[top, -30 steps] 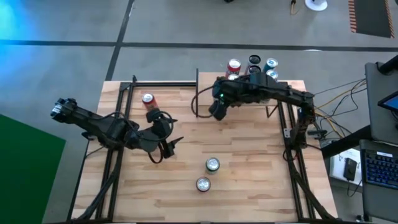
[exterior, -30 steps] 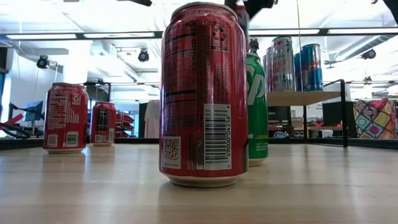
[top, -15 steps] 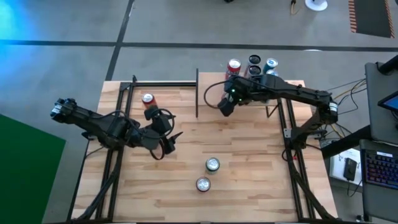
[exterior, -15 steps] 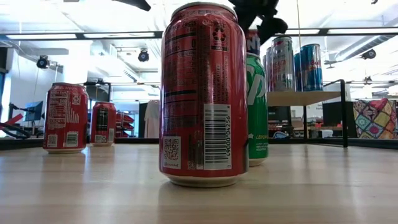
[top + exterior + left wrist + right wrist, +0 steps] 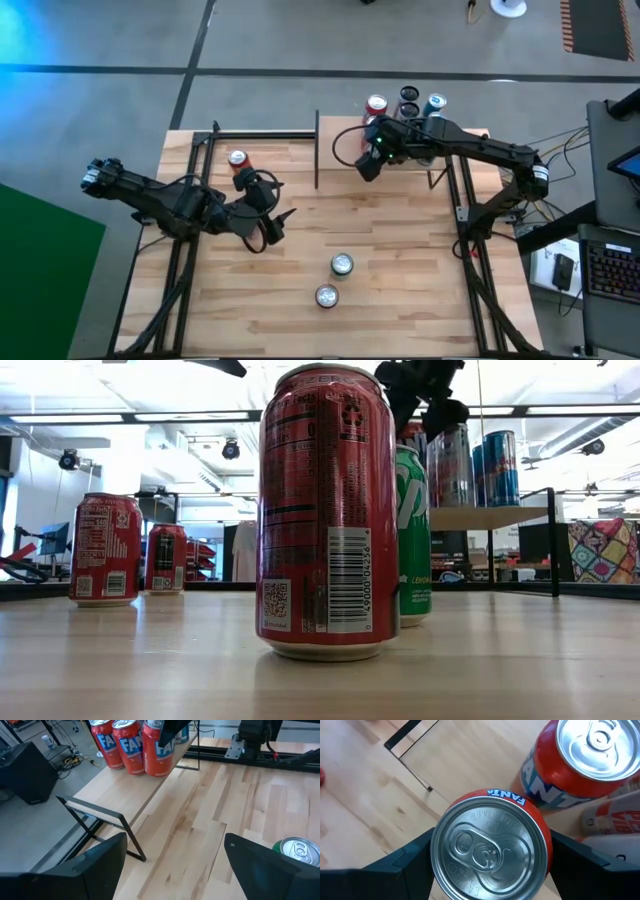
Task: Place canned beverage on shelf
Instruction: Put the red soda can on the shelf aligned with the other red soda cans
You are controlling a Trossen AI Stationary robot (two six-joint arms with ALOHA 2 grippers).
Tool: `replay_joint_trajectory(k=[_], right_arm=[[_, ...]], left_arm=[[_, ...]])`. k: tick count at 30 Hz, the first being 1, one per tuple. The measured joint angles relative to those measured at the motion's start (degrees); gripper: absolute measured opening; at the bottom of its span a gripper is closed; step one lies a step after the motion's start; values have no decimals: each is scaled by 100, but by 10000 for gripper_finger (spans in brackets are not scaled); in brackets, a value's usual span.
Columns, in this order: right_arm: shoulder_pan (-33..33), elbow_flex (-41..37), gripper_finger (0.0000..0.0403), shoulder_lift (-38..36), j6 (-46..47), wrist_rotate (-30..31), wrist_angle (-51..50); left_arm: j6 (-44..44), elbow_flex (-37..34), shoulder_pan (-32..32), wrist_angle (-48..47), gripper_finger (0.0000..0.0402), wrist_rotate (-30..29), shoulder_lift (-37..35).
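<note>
In the high view the right gripper [image 5: 371, 163] hangs at the far right corner of the table [image 5: 400, 300], just at the edge of the cluster of cans [image 5: 408, 98] that stands there. It covers what it carries. The left gripper [image 5: 270, 226] waits toward the left edge, jaws apart and holding nothing, near a lone red can [image 5: 237, 158]. Two more cans [image 5: 334, 280] stand near the front edge.

The low view looks past a big red can [image 5: 325, 510] and a green one [image 5: 413, 530]. Behind them the shelf [image 5: 490, 517] stands raised, with tall cans [image 5: 500, 465] already on it, and the right gripper is dark above its nearer end.

The left wrist view shows the shelf board with three orange cans in a row. The right gripper's fingers come down over the one nearest the board's edge, the canned beverage [image 5: 156, 760].

The right wrist view settles it. The fingers [image 5: 400, 865] are clamped on either side of the canned beverage, seen from its top, upright with its long axis vertical. It sits just beside another orange can [image 5: 580, 765]. I cannot tell whether its base already rests on the board.

The right arm is by far the nearer to the shelf, and the can sits straight below its claw, so what likely remains is a short lowering and a release.

Against a second ago, the right gripper has travelled from farther out over the table toward the far right corner. The left has barely shifted.
</note>
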Motion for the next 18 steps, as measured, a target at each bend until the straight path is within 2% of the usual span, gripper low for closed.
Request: replay_joint_trajectory(k=[10,18], right_arm=[[-237,0,303,7,-181,-86,59],[-239,-2,338,70,-218,-30,198]], left_arm=[[21,-2,43,95,319,3,0],[22,-2,95,95,319,4,0]])
